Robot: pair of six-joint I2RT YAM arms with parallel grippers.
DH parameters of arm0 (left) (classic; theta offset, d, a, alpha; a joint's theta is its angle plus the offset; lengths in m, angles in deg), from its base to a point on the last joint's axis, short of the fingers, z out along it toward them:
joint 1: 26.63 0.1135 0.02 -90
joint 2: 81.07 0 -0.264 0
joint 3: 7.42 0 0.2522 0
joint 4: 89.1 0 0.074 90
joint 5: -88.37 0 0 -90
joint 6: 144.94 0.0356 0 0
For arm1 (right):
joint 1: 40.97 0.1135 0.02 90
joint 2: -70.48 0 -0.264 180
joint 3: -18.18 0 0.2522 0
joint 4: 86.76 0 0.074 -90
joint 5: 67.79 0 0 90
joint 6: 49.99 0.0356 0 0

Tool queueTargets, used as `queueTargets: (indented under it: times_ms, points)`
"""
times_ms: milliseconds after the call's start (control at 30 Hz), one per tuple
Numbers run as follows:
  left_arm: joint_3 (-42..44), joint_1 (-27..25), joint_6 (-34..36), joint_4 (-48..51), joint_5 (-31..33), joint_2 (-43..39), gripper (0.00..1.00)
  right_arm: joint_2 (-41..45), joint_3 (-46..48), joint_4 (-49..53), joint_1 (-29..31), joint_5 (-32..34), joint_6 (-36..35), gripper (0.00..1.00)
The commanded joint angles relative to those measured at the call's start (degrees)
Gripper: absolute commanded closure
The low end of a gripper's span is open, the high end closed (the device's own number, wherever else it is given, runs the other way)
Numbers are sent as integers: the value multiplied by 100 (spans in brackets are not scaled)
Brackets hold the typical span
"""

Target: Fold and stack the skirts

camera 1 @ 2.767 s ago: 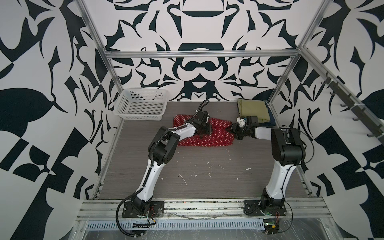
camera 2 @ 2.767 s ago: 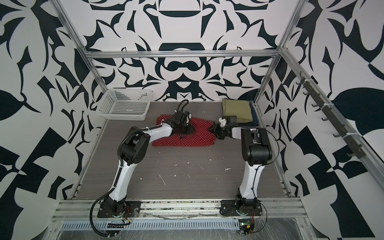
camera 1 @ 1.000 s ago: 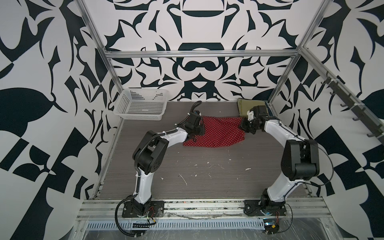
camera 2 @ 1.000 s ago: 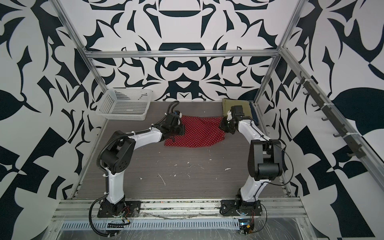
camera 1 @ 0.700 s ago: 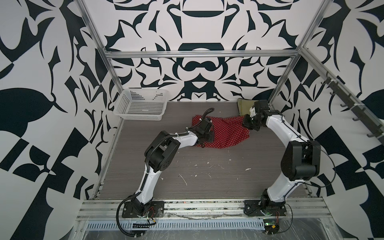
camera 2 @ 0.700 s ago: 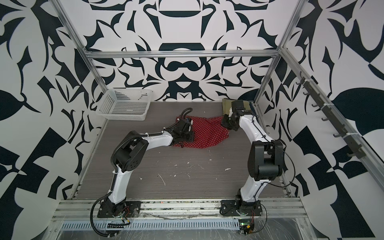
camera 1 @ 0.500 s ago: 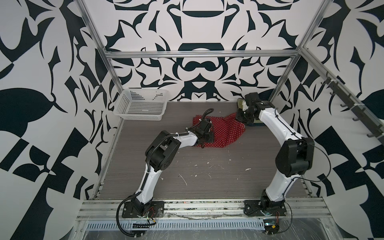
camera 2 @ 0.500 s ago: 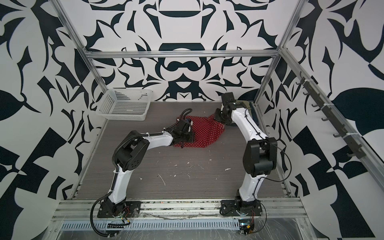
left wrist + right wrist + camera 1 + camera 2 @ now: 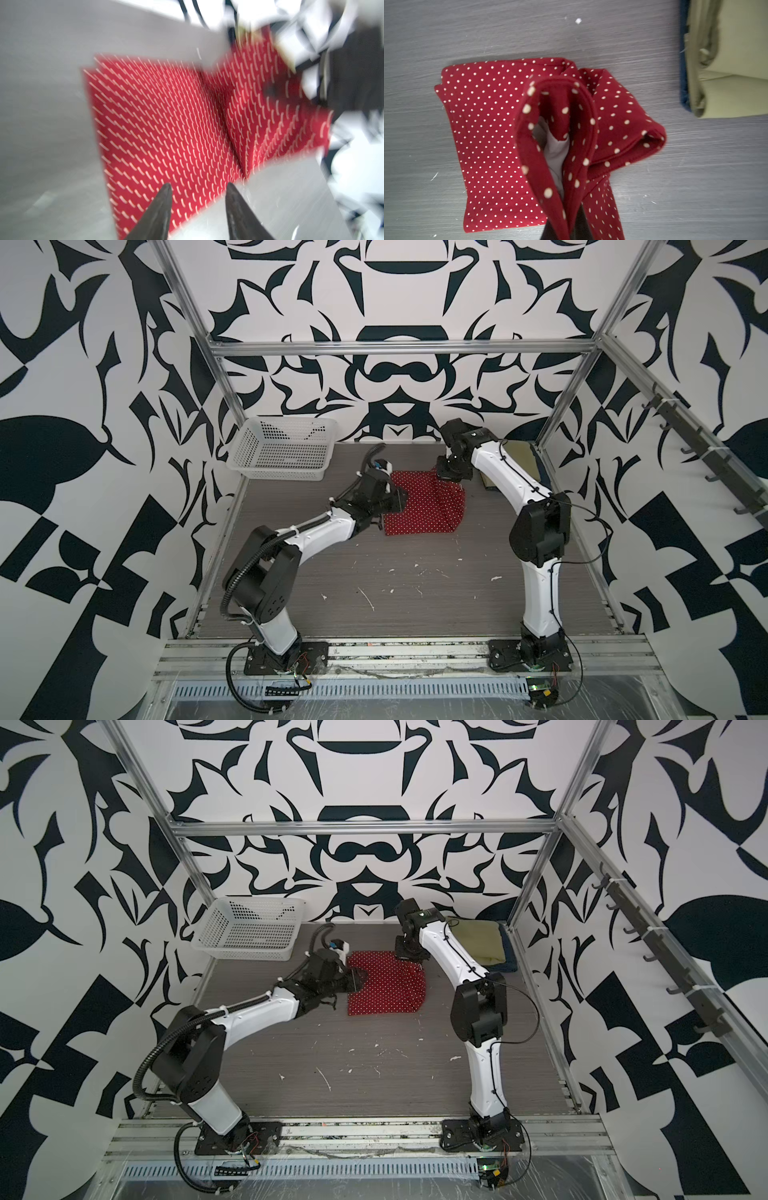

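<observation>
The red skirt with white polka dots lies partly folded at the middle back of the table. My right gripper is shut on a hem of the red skirt and holds that edge raised over the flat part. My left gripper is open at the skirt's left edge, with nothing between its fingers; that view is blurred. The olive-green skirt lies folded on the dark blue denim skirt at the back right.
A white perforated basket stands at the back left, close to the left arm. Metal frame posts and patterned walls close in the table. Small white scraps dot the grey tabletop in front.
The left gripper has opened and let go of the red skirt. The right gripper has lifted its edge and carried it left and back, so the skirt now lies narrower.
</observation>
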Motion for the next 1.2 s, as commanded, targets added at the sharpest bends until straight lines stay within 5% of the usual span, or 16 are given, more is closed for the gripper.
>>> queueTargets:
  times_ms: [0,100,267,567,1167]
  points:
    - [248,503,-470,91,-669,631,43,181,-390,193,95,137,114,100]
    - [390,533,-559,-325,-691,926,41,133,-416,185,192,50,168,100]
    - [153,500,-619,-553,-912,1509,54,100,-330,-111,343,-311,354,100]
    - [-78,432,-624,-724,-1180,2033,89,-421,-823,-146,810,-532,543,100]
    - [-200,388,-605,-683,-1156,2067,94,-1473,-1571,-501,1225,-1062,998,100]
